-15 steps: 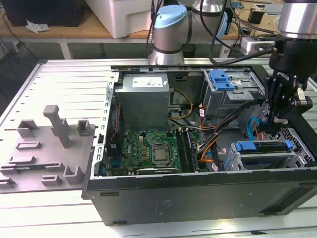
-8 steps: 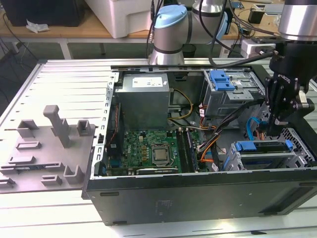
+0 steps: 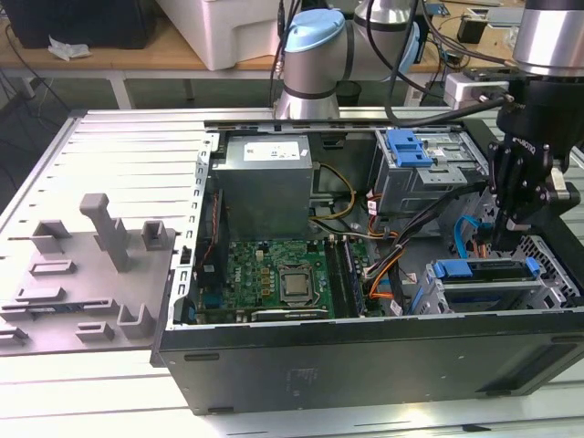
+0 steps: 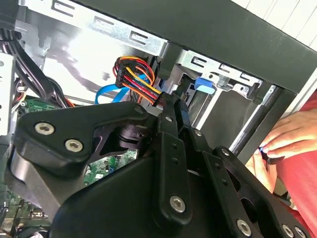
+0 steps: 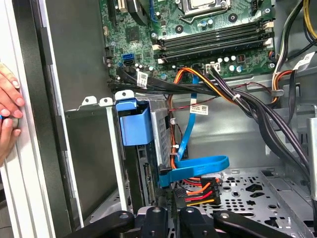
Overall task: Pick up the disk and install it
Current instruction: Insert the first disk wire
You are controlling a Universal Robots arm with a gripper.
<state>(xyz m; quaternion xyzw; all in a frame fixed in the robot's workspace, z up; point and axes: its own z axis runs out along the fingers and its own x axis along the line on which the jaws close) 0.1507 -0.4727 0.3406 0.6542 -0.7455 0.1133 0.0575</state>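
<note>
The gripper [image 3: 505, 239] is held just above the disk [image 3: 484, 270], seated in the drive cage [image 3: 553, 266]; its jaws seem closed on something.

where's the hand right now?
In the exterior view, the hand hangs inside the open case at that view's right, just above the disk.

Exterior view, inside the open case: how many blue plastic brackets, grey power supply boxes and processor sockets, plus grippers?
Blue plastic brackets: 2
Grey power supply box: 1
Processor socket: 1
Gripper: 1
Total: 5
</note>
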